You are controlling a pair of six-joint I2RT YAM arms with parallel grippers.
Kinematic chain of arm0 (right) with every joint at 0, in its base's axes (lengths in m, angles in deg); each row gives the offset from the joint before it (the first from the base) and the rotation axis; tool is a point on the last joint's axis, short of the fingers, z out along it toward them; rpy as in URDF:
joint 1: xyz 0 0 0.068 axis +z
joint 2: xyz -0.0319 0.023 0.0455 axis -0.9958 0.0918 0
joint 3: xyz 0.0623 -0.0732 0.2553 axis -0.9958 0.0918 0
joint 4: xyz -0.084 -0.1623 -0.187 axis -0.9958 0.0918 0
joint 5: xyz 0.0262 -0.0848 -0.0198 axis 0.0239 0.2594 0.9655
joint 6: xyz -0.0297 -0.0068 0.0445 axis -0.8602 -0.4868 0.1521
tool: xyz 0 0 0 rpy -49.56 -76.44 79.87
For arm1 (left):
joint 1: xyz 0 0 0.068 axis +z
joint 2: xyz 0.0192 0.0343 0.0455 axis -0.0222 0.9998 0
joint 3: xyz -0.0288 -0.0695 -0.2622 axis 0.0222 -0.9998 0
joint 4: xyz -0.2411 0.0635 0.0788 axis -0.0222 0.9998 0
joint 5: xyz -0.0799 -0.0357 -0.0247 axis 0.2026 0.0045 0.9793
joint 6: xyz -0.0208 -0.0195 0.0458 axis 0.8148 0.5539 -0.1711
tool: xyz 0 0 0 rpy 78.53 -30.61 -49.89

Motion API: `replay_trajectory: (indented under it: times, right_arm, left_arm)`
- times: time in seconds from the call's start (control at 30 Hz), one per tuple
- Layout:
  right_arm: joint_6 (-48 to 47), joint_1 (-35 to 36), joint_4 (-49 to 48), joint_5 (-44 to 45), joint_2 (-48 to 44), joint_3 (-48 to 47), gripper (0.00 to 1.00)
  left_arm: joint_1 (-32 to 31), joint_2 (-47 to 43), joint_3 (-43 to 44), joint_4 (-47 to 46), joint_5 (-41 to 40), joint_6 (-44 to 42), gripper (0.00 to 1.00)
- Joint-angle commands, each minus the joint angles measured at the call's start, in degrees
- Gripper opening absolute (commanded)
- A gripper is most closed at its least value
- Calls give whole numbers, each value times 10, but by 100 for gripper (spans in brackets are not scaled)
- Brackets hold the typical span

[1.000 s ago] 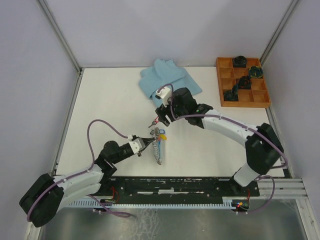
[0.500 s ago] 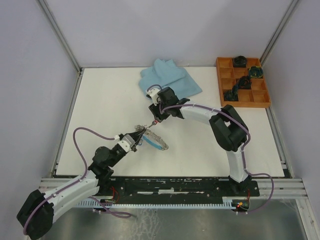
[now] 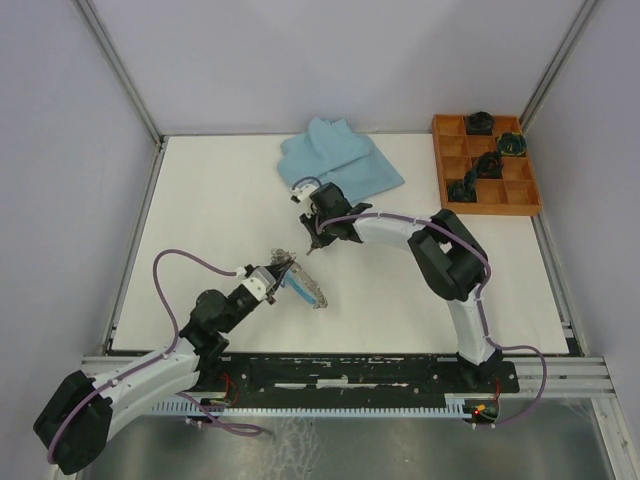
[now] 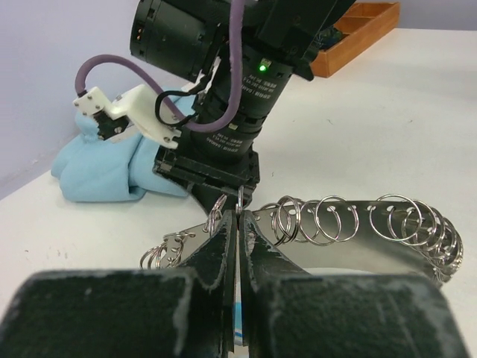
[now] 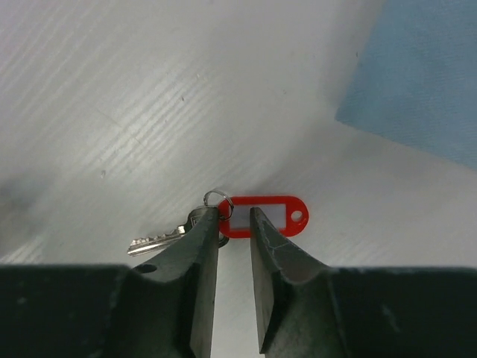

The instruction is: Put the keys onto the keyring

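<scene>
The keyring [image 3: 303, 288] is a grey band strung with several small wire rings [image 4: 335, 220] and has a light-blue part. My left gripper [image 3: 281, 272] is shut on its edge, and a thin blue-white strip shows between the pads [image 4: 237, 224]. One of the keys [image 5: 158, 240], silver with a red tag [image 5: 267, 216], lies flat on the white table [image 3: 200, 210] just beyond the keyring. My right gripper [image 5: 233, 216] points down over it with the jaws a narrow gap apart. The tag's ring end lies in that gap. The left fingertip covers the key's head.
A folded light-blue cloth [image 3: 340, 160] lies behind the right gripper. An orange compartment tray [image 3: 437, 150] with dark items stands at the back right. The right arm's wrist [image 4: 231, 112] hangs close in front of the left gripper.
The right jaws have narrowed from wide apart to a slim gap over the red-tagged key. The right arm lowered its gripper toward the table. My left gripper pulled the keyring left and turned it.
</scene>
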Motion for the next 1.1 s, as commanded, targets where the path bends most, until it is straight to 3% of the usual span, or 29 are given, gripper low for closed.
replay_trajectory:
  times: [0.0,0.37,0.7,1.07]
  right_arm:
    - [28,-12,68,75,-40,78,27]
    - [108,-43,131,126,-178,234,21]
    - [113,-44,176,72,-317,265,43]
    - [80,-58,208,28,-251,219,35]
  left_arm:
    - [-2,6,-12,-57,15,11,3]
    - [-1,102,18,-63,141,8,3]
    - [-1,208,67,-54,284,6,3]
    - [-2,225,76,-40,292,1,3]
